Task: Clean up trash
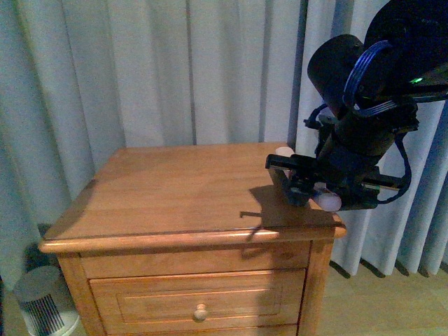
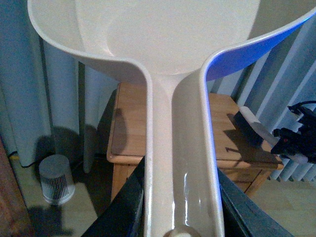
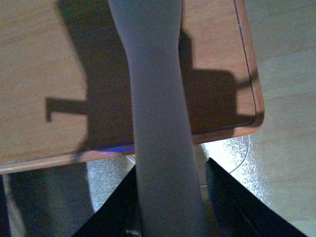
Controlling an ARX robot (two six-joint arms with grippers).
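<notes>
The left gripper [image 2: 180,213] is clamped on the handle of a pale dustpan [image 2: 168,29]. Its dark jaws press on either side of the handle, and the broad scoop spreads out beyond them, its outer wall blue on one side. The left wrist view shows the dustpan held up in the air, short of the wooden nightstand [image 1: 175,189], which stands lower and further off.

The right gripper [image 1: 318,192] hangs over the nightstand's right front corner. It is closed around a pale handle [image 3: 158,123]. In the right wrist view that smooth, rounded shaft runs out from between the jaws and across the corner of the top, with its shadow lying on the wood. The head of this tool has dark bristles, so I take it for a brush.

I cannot pick out the trash with any certainty. A small pale lump [image 1: 283,150] sits at the back right of the nightstand top, just behind the right gripper. It may be the wad, or only the far tip of the brush — the view is too dim and too crowded there to tell.

Grey-white curtains [image 1: 140,70] hang behind the nightstand. Its drawer [image 1: 199,297] is shut, and a small round knob [image 1: 201,312] sits at its middle. On the floor to the left — beside the curtain — stands a short white cylinder [image 1: 45,301] with a slatted side.
</notes>
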